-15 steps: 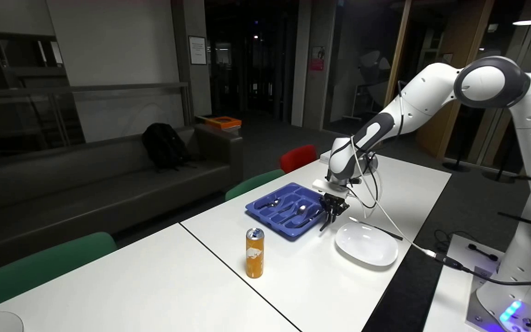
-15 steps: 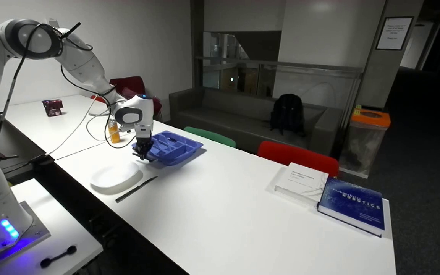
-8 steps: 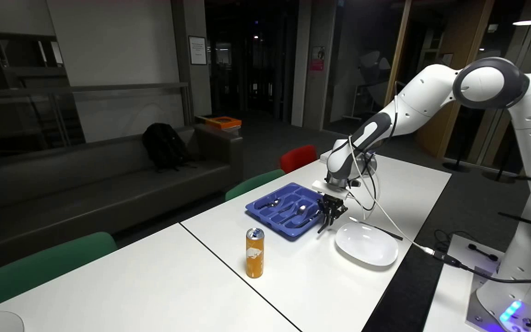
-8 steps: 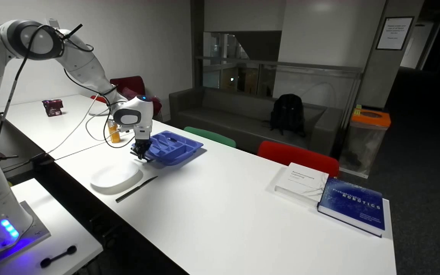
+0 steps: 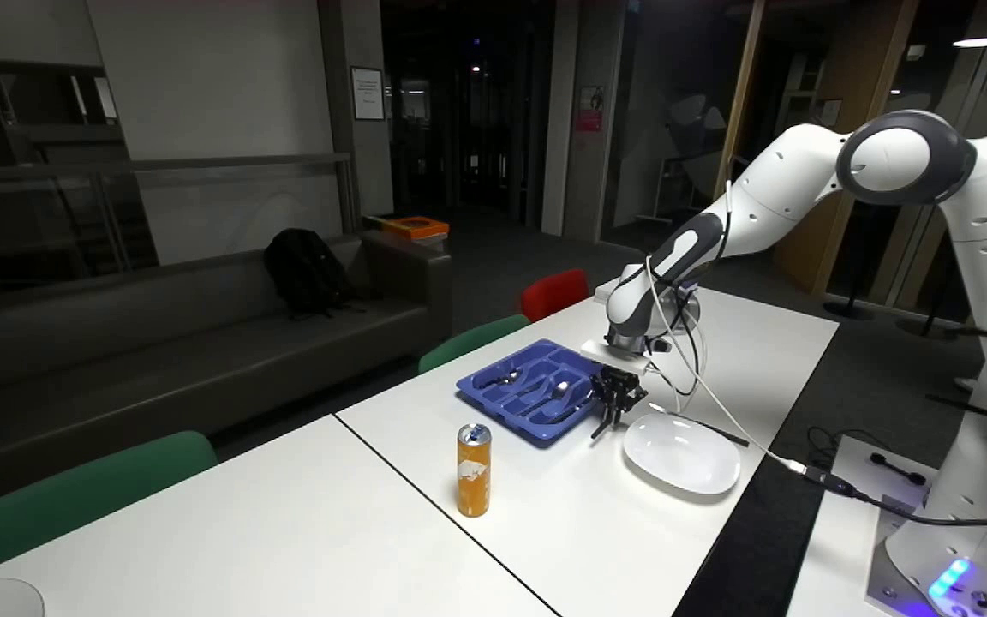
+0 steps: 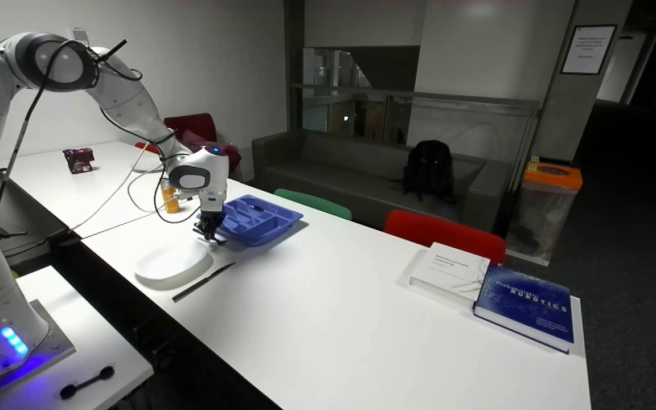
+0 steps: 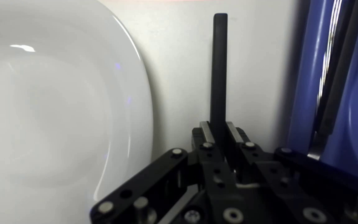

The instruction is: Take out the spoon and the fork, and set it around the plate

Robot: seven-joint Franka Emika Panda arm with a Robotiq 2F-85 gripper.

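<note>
over the desk [image 7: 179, 62] between plate [image 7: 135, 102] and tray [image 7: 305, 93] edges, the tool [image 7: 220, 132] clamps a black handle [image 7: 219, 68]; cutlery [image 7: 341, 77] lies in the tray.

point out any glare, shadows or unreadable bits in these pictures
Wrist view: white glare spots on the plate, soft shadows beside it and the blue tray. Both exterior views: dim background behind the brighter table; blue glow at the robot's base; print on the framed notice too fuzzy to read reliably.
</note>
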